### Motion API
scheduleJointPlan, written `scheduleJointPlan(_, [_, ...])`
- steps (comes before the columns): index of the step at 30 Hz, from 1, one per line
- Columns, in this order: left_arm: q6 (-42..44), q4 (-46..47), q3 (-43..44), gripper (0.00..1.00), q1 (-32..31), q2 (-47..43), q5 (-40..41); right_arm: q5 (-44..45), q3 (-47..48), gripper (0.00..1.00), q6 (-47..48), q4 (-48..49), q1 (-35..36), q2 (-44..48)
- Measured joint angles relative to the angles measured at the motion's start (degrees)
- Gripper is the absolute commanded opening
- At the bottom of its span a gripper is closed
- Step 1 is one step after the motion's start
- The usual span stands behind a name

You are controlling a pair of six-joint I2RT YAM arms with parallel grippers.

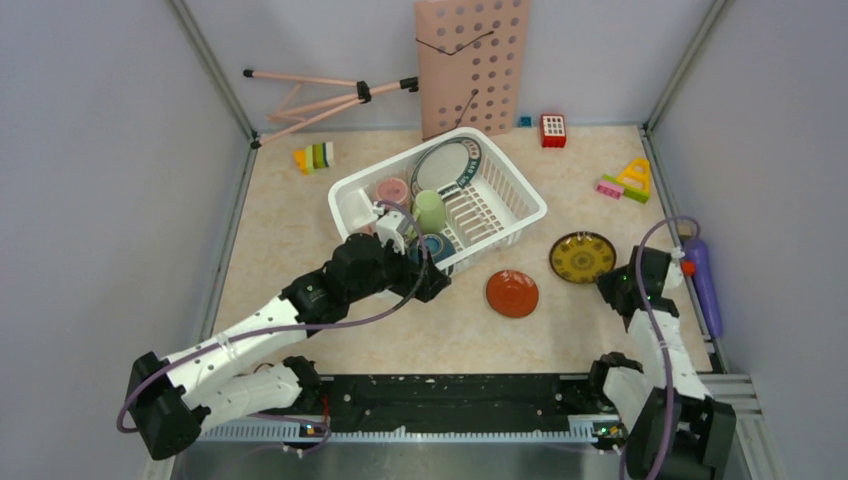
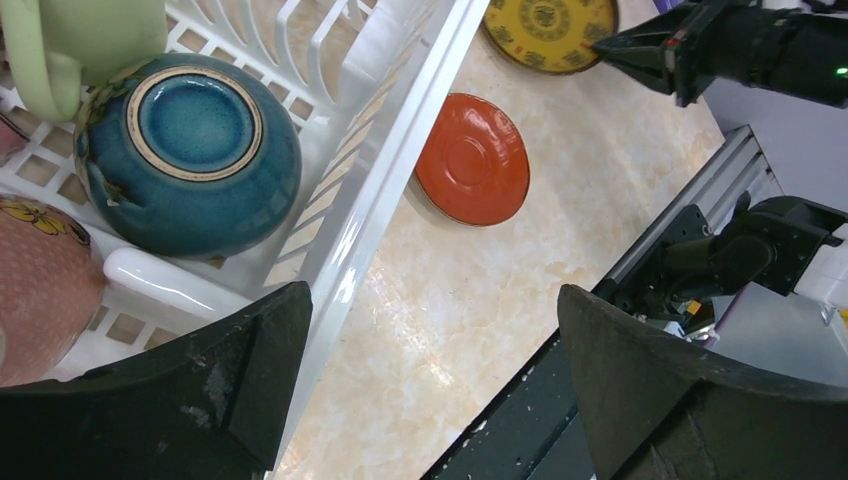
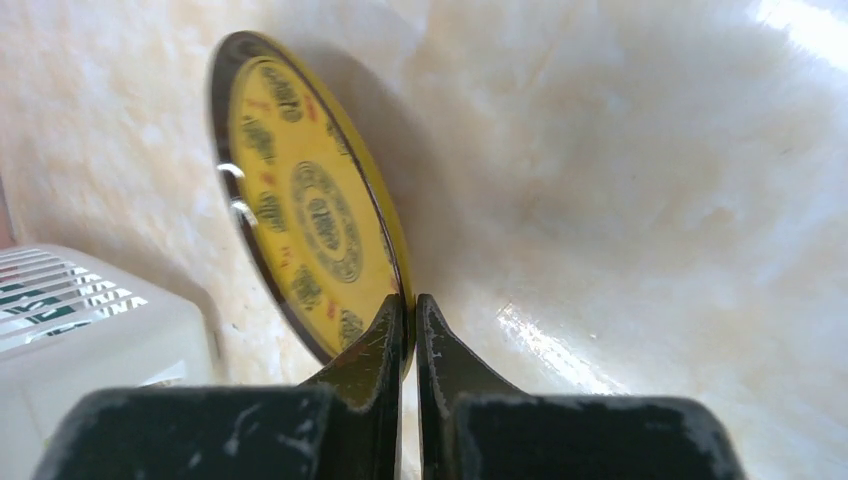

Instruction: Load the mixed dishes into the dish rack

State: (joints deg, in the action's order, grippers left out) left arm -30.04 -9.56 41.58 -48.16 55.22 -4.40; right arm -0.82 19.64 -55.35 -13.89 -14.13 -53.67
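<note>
The white dish rack (image 1: 515, 212) stands at the table's middle. It holds the teal-rimmed plate (image 1: 447, 165), a pink cup (image 1: 392, 190), the green mug (image 1: 430, 210) and the blue bowl (image 1: 437, 247). In the left wrist view the bowl (image 2: 190, 150) lies upside down inside the rack wall (image 2: 400, 150), beside the mug (image 2: 80, 45) and a pink cup (image 2: 40, 290). My left gripper (image 2: 432, 300) is open and empty over the rack's near corner (image 1: 425, 285). The orange plate (image 1: 512, 293) lies on the table. My right gripper (image 3: 410, 305) is shut on the rim of the yellow plate (image 3: 310, 220), right of the rack (image 1: 582, 257).
A purple cylinder (image 1: 705, 285) lies by the right wall. Toy blocks (image 1: 628, 182) sit at the back right, a red block (image 1: 553, 130) and a pink perforated board (image 1: 472, 65) at the back, and a folded tripod (image 1: 320, 100) at the back left. A black rail (image 1: 450, 390) runs along the near edge.
</note>
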Motion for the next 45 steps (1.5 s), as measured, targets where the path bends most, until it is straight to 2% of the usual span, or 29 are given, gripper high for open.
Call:
scheduleJointPlan(7, [0.3, -2.0, 1.7, 0.98, 0.0, 1.2, 0.8, 3.2, 7.9, 0.00, 10.9, -8.7, -0.2, 12.7])
scheduleJointPlan(14, [1.1, -3.8, 7.9, 0.98, 1.1, 4.9, 0.4, -0.9, 22.8, 0.00, 19.2, -12.4, -0.2, 14.5])
scheduleJointPlan(19, [0.6, -2.7, 12.6, 0.98, 7.3, 9.4, -5.9, -11.9, 31.6, 0.00, 22.3, -10.4, -0.3, 11.0])
scheduleJointPlan(22, [-0.7, 1.3, 12.8, 0.97, 12.2, 11.0, -11.1, -21.0, 34.5, 0.00, 22.8, -7.0, 0.7, 6.5])
scheduleJointPlan(25, [-2.5, 7.5, 12.8, 0.96, 14.8, 12.2, -13.3, -25.6, 34.9, 0.00, 23.0, -4.2, 4.4, 2.1])
scheduleJointPlan(28, [-3.2, 13.0, 13.1, 0.94, 15.0, 13.9, -15.1, -28.6, 34.9, 0.00, 23.8, -3.7, 11.4, -2.9])
scheduleJointPlan(32, [-2.7, 14.3, 18.2, 0.92, 15.0, 19.0, -17.4, -33.0, 34.9, 0.00, 24.5, -3.0, 17.2, -7.8])
scheduleJointPlan(36, [-1.5, 14.3, 23.1, 0.87, 15.0, 23.1, -18.8, -35.8, 35.1, 0.00, 25.0, -2.0, 18.5, -9.2])
scheduleJointPlan(40, [-1.3, 14.3, 23.6, 0.81, 15.0, 25.1, -20.0, -37.6, 36.7, 0.00, 25.8, -1.5, 19.6, -9.8])
scheduleJointPlan(45, [-1.2, 13.9, 23.6, 0.79, 15.0, 26.8, -20.8, -38.8, 36.7, 0.00, 25.9, -0.9, 21.0, -9.8])
